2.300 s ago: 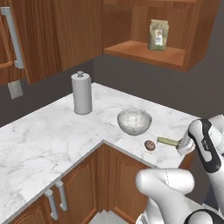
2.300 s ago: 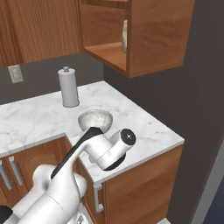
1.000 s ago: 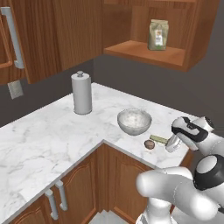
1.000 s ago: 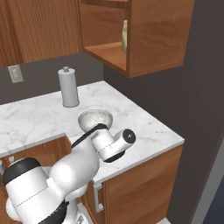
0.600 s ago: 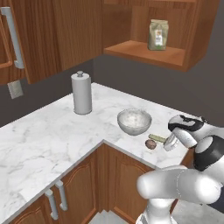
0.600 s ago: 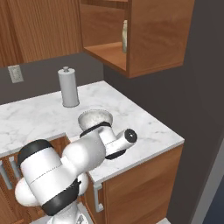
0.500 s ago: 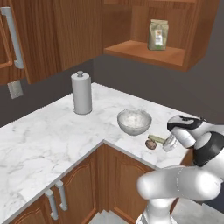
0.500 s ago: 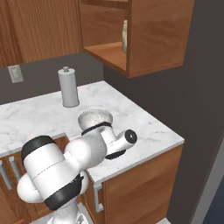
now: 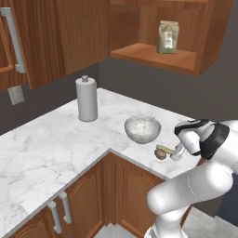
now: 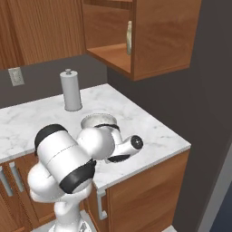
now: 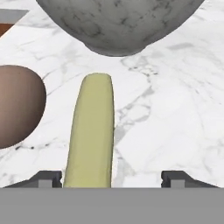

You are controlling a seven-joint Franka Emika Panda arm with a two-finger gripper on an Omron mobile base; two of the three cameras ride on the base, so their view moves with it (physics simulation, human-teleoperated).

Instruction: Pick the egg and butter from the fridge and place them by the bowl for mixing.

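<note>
One bowl (image 9: pixel 142 128), one egg (image 9: pixel 160 154), one butter stick (image 9: pixel 165 149), all on the white marble counter (image 9: pixel 60 144). One tall grey-white roll on a stand (image 9: pixel 86 98) farther back on the same counter, well apart from the bowl. One packet (image 9: pixel 167 36) on the open wooden shelf (image 9: pixel 155 56) above.

Left base view: egg sits just in front of the bowl, near the counter's front edge. Butter lies just beside the egg, on the arm's side, one end toward the bowl. Cannot tell whether egg and butter touch.

Hand view: bowl (image 11: pixel 118 24) at the top, egg (image 11: pixel 19 105) at the left edge, butter (image 11: pixel 91 133) running lengthwise up the middle toward the bowl. A strip of bare marble separates butter from bowl, and a narrow strip separates butter from egg.

Gripper (image 11: pixel 111 177): jaws stand wide apart, one fingertip (image 11: pixel 46 177) at lower left, the other at lower right. Butter's near end lies between them, close against the left tip; contact there cannot be told. The right tip stands well clear of the butter, so nothing is clamped. Butter rests flat on the counter.

Left base view: gripper (image 9: pixel 178 153) low over the counter just beside the butter. Right base view: the arm's white body hides most of the bowl (image 10: pixel 97 119); the roll (image 10: pixel 70 90) stands behind it.
</note>
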